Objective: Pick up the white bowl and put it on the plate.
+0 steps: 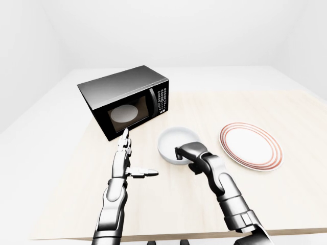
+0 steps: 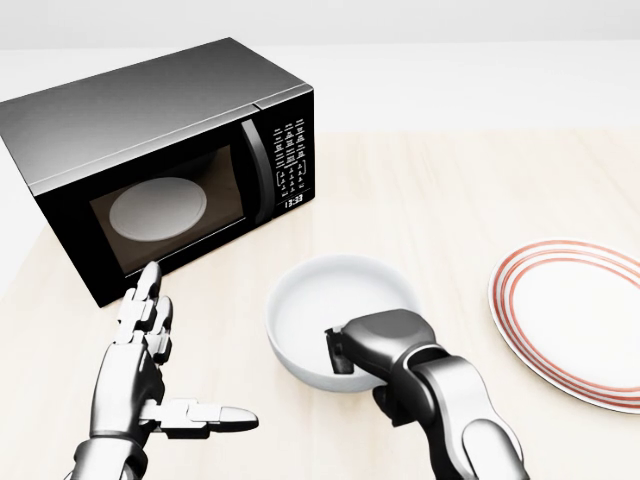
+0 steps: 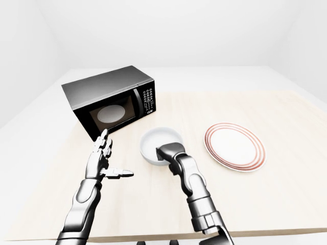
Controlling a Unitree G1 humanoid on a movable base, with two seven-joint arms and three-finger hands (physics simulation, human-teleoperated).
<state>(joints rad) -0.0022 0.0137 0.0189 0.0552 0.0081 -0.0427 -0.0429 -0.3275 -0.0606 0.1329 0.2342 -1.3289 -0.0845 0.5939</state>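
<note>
The white bowl (image 2: 335, 305) sits on the wooden table in the middle of the head view. My right hand (image 2: 372, 345) is shut on the bowl's near rim, its fingers curled over the edge. The plate (image 2: 575, 315), white with red rings, lies on the table at the right, apart from the bowl. My left hand (image 2: 150, 370) is open and empty at the lower left, fingers spread, thumb pointing right, not touching anything.
A black microwave (image 2: 160, 160) with its door shut stands at the upper left, close to the bowl and the left hand. The table's near edge (image 1: 179, 236) shows in the left-eye view.
</note>
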